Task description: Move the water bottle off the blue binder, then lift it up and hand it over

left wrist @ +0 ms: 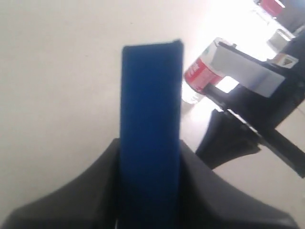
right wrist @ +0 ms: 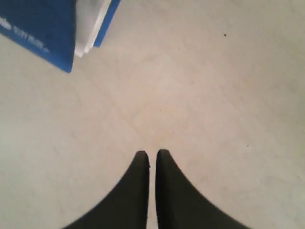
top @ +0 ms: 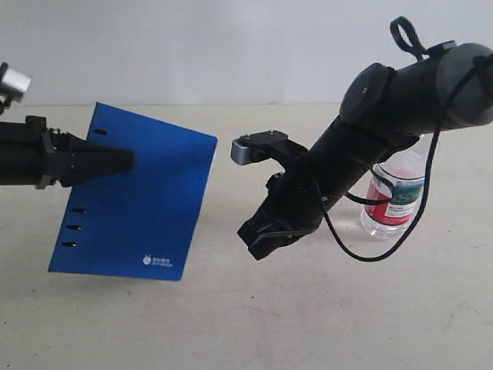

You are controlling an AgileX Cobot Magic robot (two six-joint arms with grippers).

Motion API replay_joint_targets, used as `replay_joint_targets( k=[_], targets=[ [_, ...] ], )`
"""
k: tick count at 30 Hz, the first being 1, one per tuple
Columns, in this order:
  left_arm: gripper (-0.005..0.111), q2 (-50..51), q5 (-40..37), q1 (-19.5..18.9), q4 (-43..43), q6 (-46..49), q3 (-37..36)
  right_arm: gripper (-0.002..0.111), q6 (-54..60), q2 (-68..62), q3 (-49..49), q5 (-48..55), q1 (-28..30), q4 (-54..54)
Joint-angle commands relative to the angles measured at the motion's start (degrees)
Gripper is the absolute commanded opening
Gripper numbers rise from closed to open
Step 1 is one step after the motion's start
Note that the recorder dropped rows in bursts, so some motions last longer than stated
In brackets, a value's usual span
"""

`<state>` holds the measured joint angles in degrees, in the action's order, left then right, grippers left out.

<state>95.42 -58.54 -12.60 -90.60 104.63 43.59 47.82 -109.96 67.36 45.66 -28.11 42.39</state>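
Note:
My left gripper is shut on the spine edge of the blue binder, which hangs tilted over the left of the table. In the left wrist view the binder runs edge-on between the jaws. The water bottle stands upright on the table at the right, off the binder. My right arm hides its top. Its red label also shows in the left wrist view, where the water bottle is beyond the binder. My right gripper hangs shut and empty over the table's middle, and its right fingertips nearly touch.
The beige table carries nothing else in view. A black cable loops down from my right arm in front of the bottle. White sheets show at the binder's corner in the right wrist view.

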Motion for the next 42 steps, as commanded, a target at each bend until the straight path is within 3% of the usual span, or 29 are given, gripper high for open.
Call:
replay_joint_targets(
  k=[1,8,20,22,25,30,36,40,42],
  targets=[
    [0.004,-10.1,5.1,-0.1,-1.1,-0.3,-2.1,0.0,0.0,4.3,-0.1,0.6,0.1,0.3],
    [0.004,-28.1,12.1,-0.1,2.4,-5.5,-7.4,0.0,4.7,14.9,-0.1,-1.0,0.1,0.7],
    [0.004,-54.8,12.5,-0.1,11.4,-21.3,-17.4,0.0,9.6,41.3,-0.1,-2.6,0.1,3.5],
    [0.004,-59.9,12.7,-0.1,14.0,-25.1,-18.5,0.0,5.2,46.4,-0.1,-4.7,0.1,-0.2],
    [0.004,-67.6,15.3,-0.1,15.7,-30.1,-21.3,0.0,-7.6,52.3,-0.1,-3.6,0.1,-14.1],
    [0.004,-78.3,26.9,-0.1,9.9,-33.1,-26.3,0.0,-26.7,60.6,-6.2,2.2,0.1,-36.1],
    [0.004,-80.9,28.2,-0.1,2.8,-32.5,-28.9,0.0,-35.9,71.5,-20.4,1.8,0.1,-38.8],
    [0.004,-80.7,28.3,-0.1,-9.3,-21.6,-29.2,0.0,-42.1,79.3,-27.6,-3.5,0.1,-40.8],
    [0.004,-80.7,27.2,-0.1,-9.3,-19.7,-28.7,0.0,-44.8,82.1,-29.4,-5.8,0.1,-41.5]
  ],
)
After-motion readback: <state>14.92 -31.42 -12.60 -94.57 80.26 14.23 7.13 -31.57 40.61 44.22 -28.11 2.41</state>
